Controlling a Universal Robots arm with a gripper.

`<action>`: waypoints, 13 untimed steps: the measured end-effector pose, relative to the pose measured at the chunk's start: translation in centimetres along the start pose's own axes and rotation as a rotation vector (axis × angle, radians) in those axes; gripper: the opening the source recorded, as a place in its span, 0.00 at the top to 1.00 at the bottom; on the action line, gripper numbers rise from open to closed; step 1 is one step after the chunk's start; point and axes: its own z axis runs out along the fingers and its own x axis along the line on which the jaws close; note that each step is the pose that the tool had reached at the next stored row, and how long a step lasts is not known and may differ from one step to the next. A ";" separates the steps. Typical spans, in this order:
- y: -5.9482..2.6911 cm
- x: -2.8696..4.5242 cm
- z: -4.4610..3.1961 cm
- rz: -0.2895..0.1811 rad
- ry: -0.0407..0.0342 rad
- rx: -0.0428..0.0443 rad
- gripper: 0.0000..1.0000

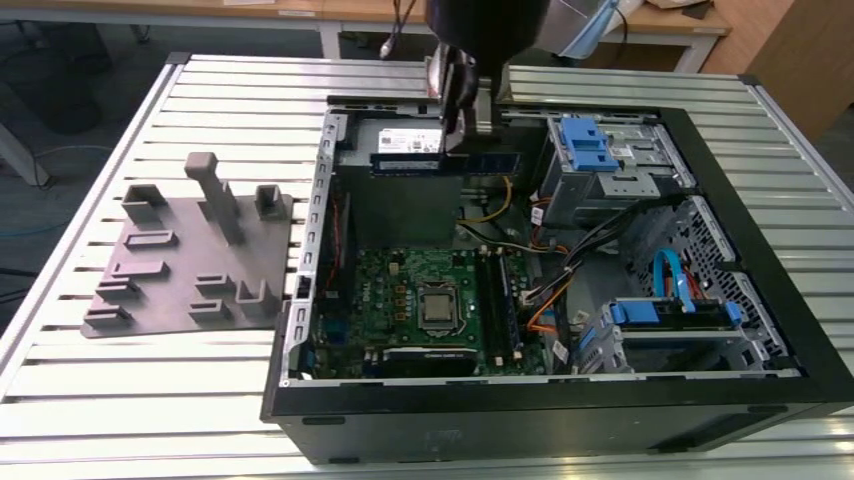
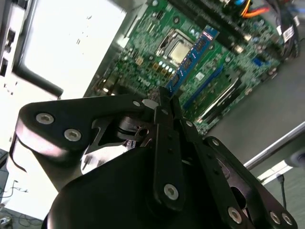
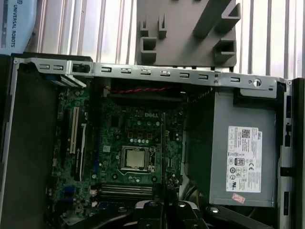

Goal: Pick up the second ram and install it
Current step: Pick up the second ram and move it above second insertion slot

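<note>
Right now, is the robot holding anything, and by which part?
Yes: the second ram, a thin blue-green strip. The jaws are shut across its flat faces, with the strip jutting out above the motherboard; they hold it near the middle of its length.

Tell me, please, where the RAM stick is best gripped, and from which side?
Pinch the second ram across its flat faces at the upper long edge, from above, as the gripper does: it is thin, on edge, and its lower edge likely must stay free.

Ram point(image 2: 193, 57) blue-green w/ black chips; motherboard point(image 1: 400, 285) green; tray point(image 1: 160, 265) grey; surface point(image 1: 134, 385) silver, ribbed; claw point(image 2: 164, 95) black; drive clips point(image 1: 583, 140) blue.
</note>
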 end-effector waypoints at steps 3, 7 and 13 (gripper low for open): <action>-1.27 0.08 0.45 0.000 -0.0001 -0.0013 0.89; -3.07 0.19 1.04 0.000 0.0000 -0.0038 0.89; -3.75 0.26 2.09 0.003 -0.0003 -0.0041 0.89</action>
